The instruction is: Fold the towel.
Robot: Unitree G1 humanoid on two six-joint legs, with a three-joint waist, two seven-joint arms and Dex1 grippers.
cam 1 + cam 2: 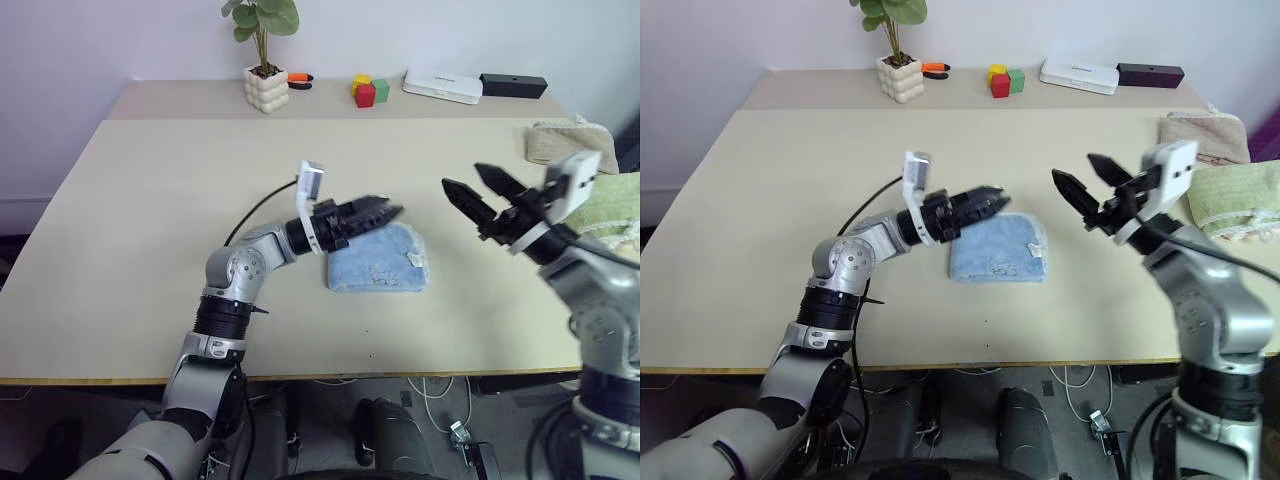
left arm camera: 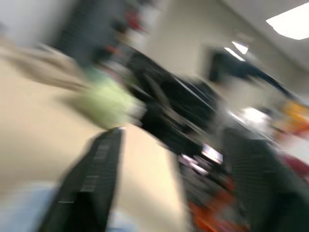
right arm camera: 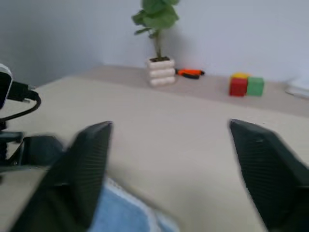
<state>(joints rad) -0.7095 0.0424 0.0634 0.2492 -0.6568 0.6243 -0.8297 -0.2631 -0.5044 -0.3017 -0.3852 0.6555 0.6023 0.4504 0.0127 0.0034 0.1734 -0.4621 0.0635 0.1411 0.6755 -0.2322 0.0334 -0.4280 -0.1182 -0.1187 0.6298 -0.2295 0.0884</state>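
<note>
The towel (image 1: 378, 259) lies folded into a small blue rectangle near the middle of the table (image 1: 150, 230); the left gripper (image 1: 385, 212) hovers over its near-left edge, its fingers parted; the right gripper (image 1: 468, 190), fingers spread and empty, hangs beside it; folding looks nearly done; next likely calls for withdrawing or a final tidy.
</note>
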